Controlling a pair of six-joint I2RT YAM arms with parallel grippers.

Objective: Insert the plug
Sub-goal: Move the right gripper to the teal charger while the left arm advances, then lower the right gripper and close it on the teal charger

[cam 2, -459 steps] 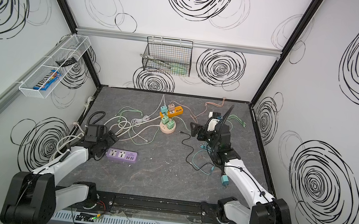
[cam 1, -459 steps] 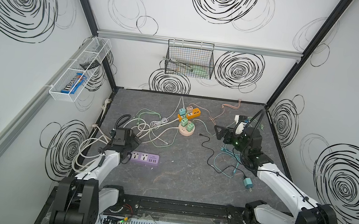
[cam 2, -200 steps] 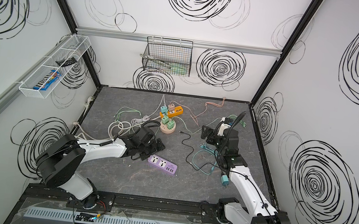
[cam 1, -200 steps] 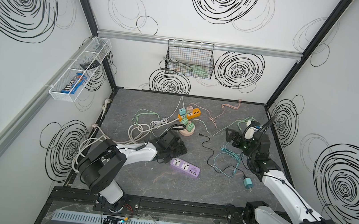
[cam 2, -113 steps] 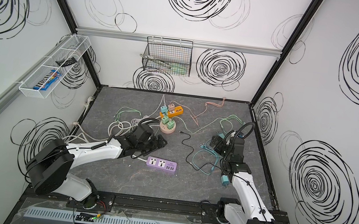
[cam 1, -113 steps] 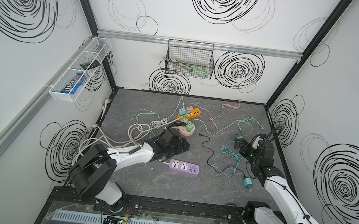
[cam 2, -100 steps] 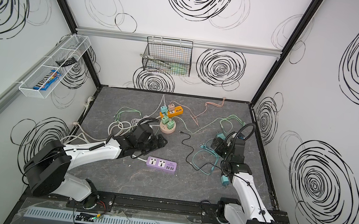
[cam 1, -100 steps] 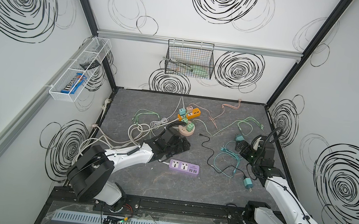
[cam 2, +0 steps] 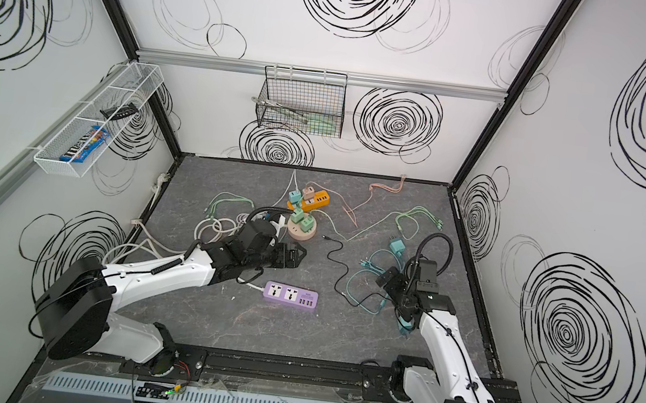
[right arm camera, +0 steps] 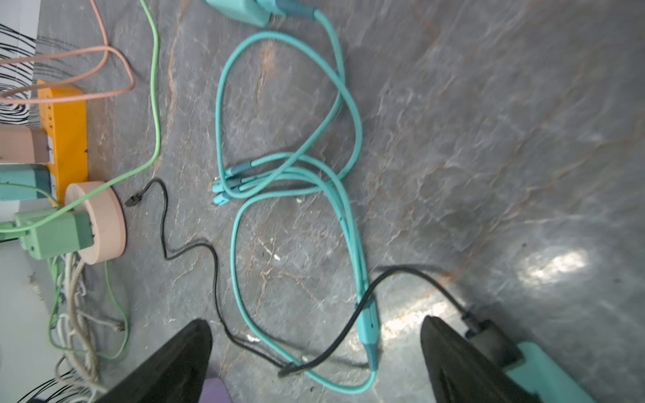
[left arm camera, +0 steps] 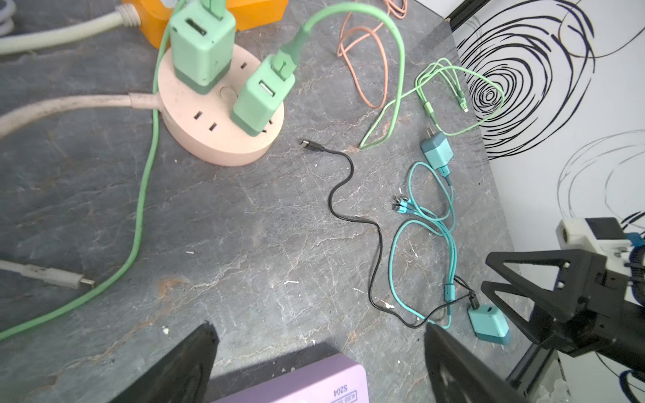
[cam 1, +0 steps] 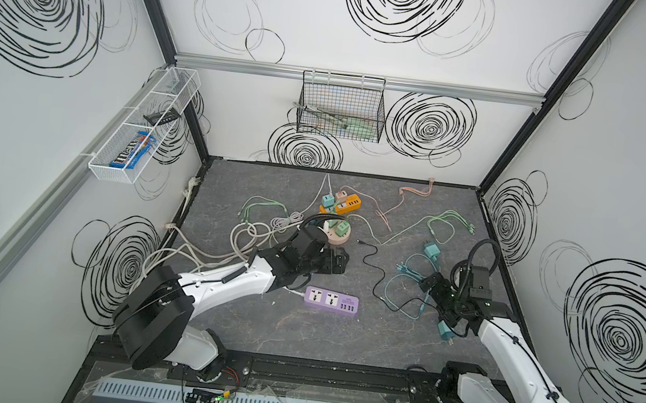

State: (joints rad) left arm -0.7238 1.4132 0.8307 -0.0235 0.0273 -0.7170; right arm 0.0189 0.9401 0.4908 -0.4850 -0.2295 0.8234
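Your left gripper (cam 1: 342, 263) hung released just above the purple power strip (cam 1: 331, 300) at lower centre of a top view, likely placed to steady it. Your right gripper (right arm camera: 316, 324), jaws wide and empty, hovered over the teal cables (right arm camera: 289, 167). The teal plug (right arm camera: 544, 370) lay unheld on the table (cam 1: 288, 332) just beside one finger, probably the next pickup, though its prongs were hidden.
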